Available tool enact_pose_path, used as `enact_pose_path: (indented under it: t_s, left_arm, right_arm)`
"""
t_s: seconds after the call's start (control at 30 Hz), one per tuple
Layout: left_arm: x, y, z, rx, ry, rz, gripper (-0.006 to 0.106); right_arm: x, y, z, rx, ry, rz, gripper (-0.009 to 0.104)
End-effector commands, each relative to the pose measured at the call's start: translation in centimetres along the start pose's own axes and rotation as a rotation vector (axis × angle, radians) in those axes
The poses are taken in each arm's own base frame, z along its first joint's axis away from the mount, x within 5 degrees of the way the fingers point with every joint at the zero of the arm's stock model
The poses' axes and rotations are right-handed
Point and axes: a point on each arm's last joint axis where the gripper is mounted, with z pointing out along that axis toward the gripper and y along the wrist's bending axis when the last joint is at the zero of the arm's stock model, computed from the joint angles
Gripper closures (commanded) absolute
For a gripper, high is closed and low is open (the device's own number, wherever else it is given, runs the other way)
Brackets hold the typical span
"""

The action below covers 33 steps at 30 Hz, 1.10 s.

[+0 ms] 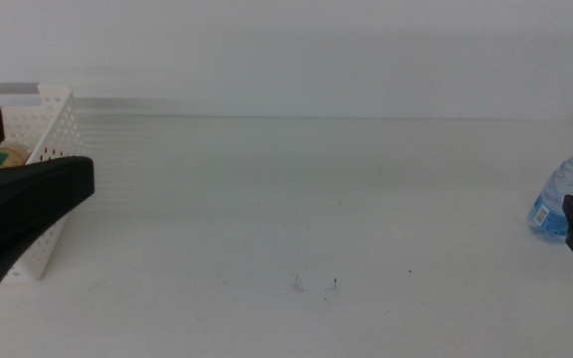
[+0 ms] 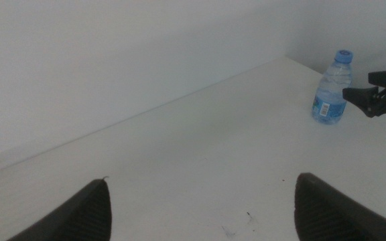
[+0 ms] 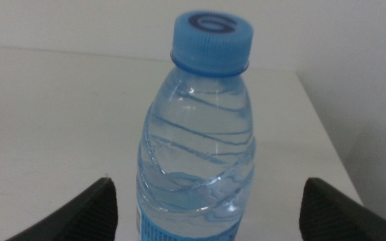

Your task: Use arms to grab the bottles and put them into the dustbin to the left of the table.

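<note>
Right hand (image 3: pixel 206 207) gapes around the water bottle (image 3: pixel 196 134); left hand (image 2: pixel 200 207) spread beside the dustbin (image 1: pixel 43 124).

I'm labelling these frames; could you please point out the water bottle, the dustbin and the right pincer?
water bottle (image 3: pixel 196 157): right wrist view, clear ribbed body.
dustbin (image 1: pixel 46 124): middle view, perforated white wall.
right pincer (image 2: pixel 362 98): left wrist view, between its dark tips.

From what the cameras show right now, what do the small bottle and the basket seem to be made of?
The water bottle looks like thin clear plastic: it is see-through and glossy, with ribbed swirls, and its blue cap looks like matte opaque plastic. The white basket appears to be rigid moulded plastic, judging by its regular round holes and handle slot. The right gripper, fingers open, straddles the bottle.
</note>
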Motion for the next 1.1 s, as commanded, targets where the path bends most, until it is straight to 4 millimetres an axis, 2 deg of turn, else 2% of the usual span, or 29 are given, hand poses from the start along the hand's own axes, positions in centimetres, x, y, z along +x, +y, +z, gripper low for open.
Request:
enact_pose_path:
  t_s: [0.0, 0.63, 1.07]
  left_arm:
    - [-0.2, 0.0, -0.1, -0.002, -0.020, 0.001, 0.007]
    - [-0.2, 0.0, -0.1, -0.002, -0.020, 0.001, 0.007]
    - [-0.2, 0.0, -0.1, -0.004, -0.025, 0.001, 0.007]
  right_arm:
    - [-0.1, 0.0, 0.6, -0.009, -0.007, -0.013, 0.009]
    - [0.7, -0.5, 5.2, -0.024, 0.006, -0.008, 0.009]
    - [0.5, 0.0, 7.2, -0.068, -0.012, -0.013, 0.009]
